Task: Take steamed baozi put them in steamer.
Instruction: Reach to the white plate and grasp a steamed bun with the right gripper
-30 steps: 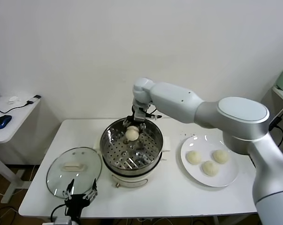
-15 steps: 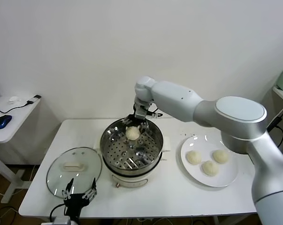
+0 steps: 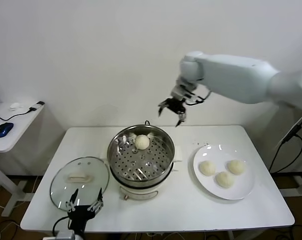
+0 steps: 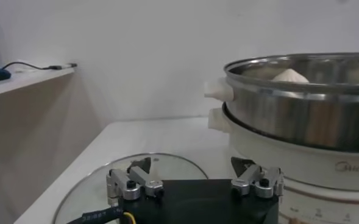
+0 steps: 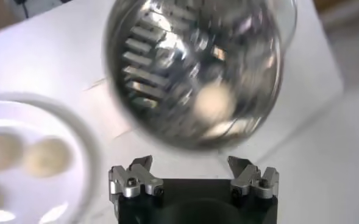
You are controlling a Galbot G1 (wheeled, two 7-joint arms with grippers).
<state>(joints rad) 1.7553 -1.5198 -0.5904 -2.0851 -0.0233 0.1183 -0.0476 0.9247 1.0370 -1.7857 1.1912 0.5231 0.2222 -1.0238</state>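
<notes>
One steamed baozi (image 3: 142,142) lay on the perforated tray at the back of the steamer (image 3: 140,159), well below and apart from the right gripper (image 3: 173,111), which hung in the air above the steamer's far rim, fingers spread and holding nothing. Three more baozi (image 3: 224,178) sat on the white plate (image 3: 244,190) right of the steamer. The left gripper (image 3: 83,206) hovered, fingers spread, over the near edge of the single glass lid (image 3: 79,176) left of the steamer.
</notes>
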